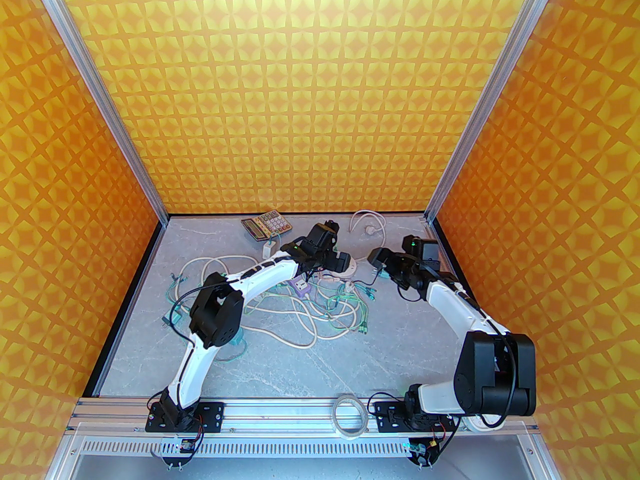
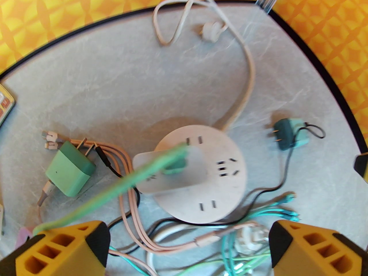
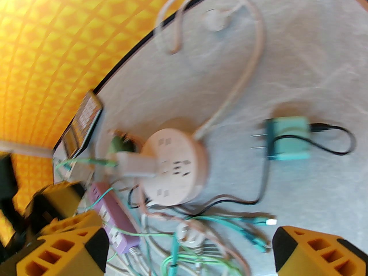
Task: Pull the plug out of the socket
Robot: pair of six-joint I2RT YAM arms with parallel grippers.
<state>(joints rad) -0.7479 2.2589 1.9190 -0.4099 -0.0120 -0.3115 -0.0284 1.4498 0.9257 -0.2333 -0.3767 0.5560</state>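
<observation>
A round white socket (image 2: 218, 188) lies on the grey table, its pale cord looping to the back. A white flat plug (image 2: 161, 177) with a green cable (image 2: 115, 191) sits in its left side. My left gripper (image 2: 187, 249) hovers open just above the socket, yellow fingers (image 2: 66, 251) on either side of the near rim. In the right wrist view the socket (image 3: 175, 168) and plug (image 3: 135, 162) lie ahead of my open right gripper (image 3: 187, 251). From above, the left gripper (image 1: 344, 262) covers the socket (image 1: 354, 268); the right gripper (image 1: 376, 263) stands just right of it.
A loose teal charger (image 2: 289, 134) lies right of the socket and a green charger (image 2: 70, 172) lies left. A purple power strip (image 3: 112, 220) and tangled cables (image 1: 310, 313) spread in front. A calculator (image 1: 266, 224) rests by the back wall. A tape roll (image 1: 350, 415) sits on the front rail.
</observation>
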